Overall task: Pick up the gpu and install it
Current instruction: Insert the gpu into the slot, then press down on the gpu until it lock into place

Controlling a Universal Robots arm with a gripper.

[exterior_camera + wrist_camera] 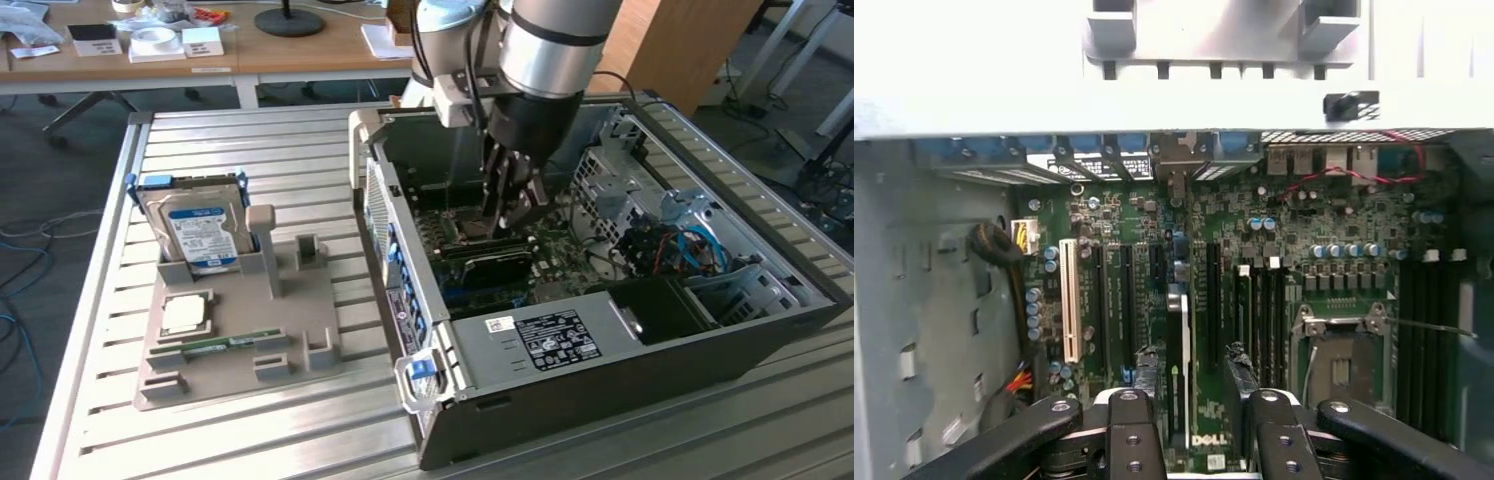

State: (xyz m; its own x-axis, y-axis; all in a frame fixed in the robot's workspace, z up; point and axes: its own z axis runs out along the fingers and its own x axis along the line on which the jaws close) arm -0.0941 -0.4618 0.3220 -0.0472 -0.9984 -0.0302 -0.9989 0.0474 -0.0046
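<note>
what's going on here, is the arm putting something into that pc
The arm's gripper is down inside the open computer case, part open around the gpu, which stands edge-on in one of the motherboard's expansion slots. The card stands between the fingers, upright along a slot. On the table outside the case, the parts holder has a hard drive, a cpu and a RAM stick.

Even, bright daylight fills the exterior view, with a glare patch on the floor at the exterior view's right edge. The slatted table (267, 420) shines softly; shadows under the computer case (587, 400) are faint. In the wrist view the case wall (1174, 60) blows out white, while the motherboard (1254, 260) sits dimmer and slightly soft.
</note>
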